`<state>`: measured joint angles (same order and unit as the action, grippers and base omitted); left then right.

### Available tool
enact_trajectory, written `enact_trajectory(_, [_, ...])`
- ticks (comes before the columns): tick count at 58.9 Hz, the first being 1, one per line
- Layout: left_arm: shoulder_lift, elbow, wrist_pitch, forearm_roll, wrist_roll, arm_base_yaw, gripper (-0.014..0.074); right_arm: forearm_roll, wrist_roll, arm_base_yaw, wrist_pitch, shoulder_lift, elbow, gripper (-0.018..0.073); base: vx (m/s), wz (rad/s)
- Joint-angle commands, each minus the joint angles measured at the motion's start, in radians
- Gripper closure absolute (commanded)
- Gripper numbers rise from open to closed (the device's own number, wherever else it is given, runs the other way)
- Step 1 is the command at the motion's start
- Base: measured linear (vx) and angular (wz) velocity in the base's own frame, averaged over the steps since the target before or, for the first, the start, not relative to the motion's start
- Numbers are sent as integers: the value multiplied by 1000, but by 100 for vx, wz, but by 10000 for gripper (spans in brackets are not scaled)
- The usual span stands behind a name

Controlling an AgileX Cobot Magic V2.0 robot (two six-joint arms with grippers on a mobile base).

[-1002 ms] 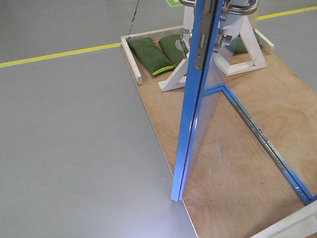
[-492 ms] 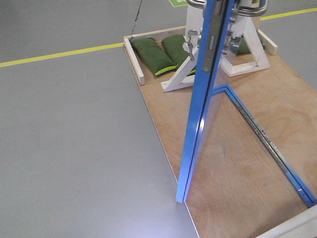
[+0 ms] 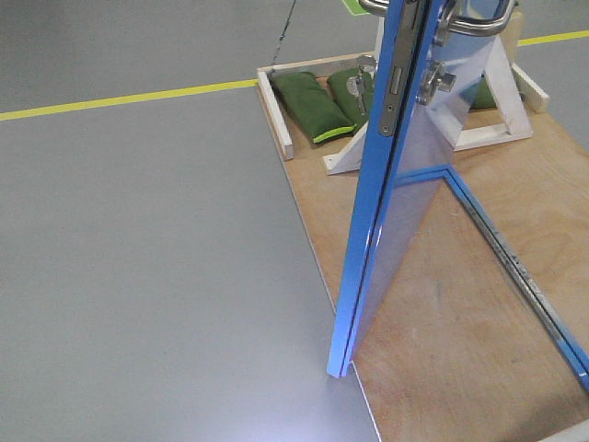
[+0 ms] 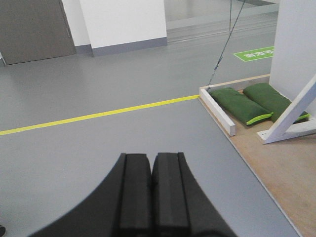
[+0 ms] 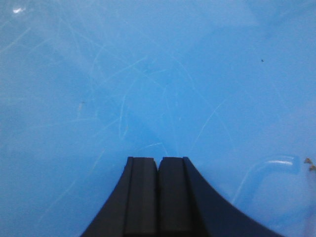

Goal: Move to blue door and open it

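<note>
My left hand (image 4: 151, 165) is pressed together, pads touching and holding nothing, over the grey floor (image 4: 98, 158). A yellow line (image 4: 98, 115) lies ahead, and 2 green sandbags (image 4: 239, 104) lie at the corner of the plywood platform (image 4: 276, 163). My right hand (image 5: 158, 168) is likewise closed and empty, close in front of the scratched face of the blue door (image 5: 148, 74), which fills that view; I cannot tell whether it touches. From the front camera, the door stands edge-on with its bottom corner at the platform's edge, and the lever handle (image 3: 479, 26), thumb-turn (image 3: 434, 83) and latch plate (image 3: 391, 97) sit near the top.
</note>
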<state>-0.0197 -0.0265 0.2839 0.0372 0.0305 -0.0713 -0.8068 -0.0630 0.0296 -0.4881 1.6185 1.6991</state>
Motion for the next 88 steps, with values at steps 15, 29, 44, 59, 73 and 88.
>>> enact_trajectory(15, [-6, -1, -86, -7, -3, -3, 526, -41, -6, 13, 28, -36, 34, 557, 3, 13])
enact_trajectory(29, [-6, -1, -86, -7, -3, -3, 526, -41, -6, 13, 28, -36, 34, 557, 3, 9])
enact_trajectory(44, [-6, -1, -86, -7, -3, -3, 526, -40, -6, 13, 28, -36, 34, 557, 5, 13])
enact_trajectory(59, [-6, -1, -86, -7, -3, -3, 526, -40, -6, 13, 28, -36, 34, 557, 7, 15])
enact_trajectory(73, [-6, -1, -86, -7, -3, -3, 526, -40, -6, 13, 28, -36, 34, 557, 7, 13])
enact_trajectory(88, [-6, -1, -86, -7, -3, -3, 526, -40, -6, 13, 27, -36, 34, 557, 8, 11])
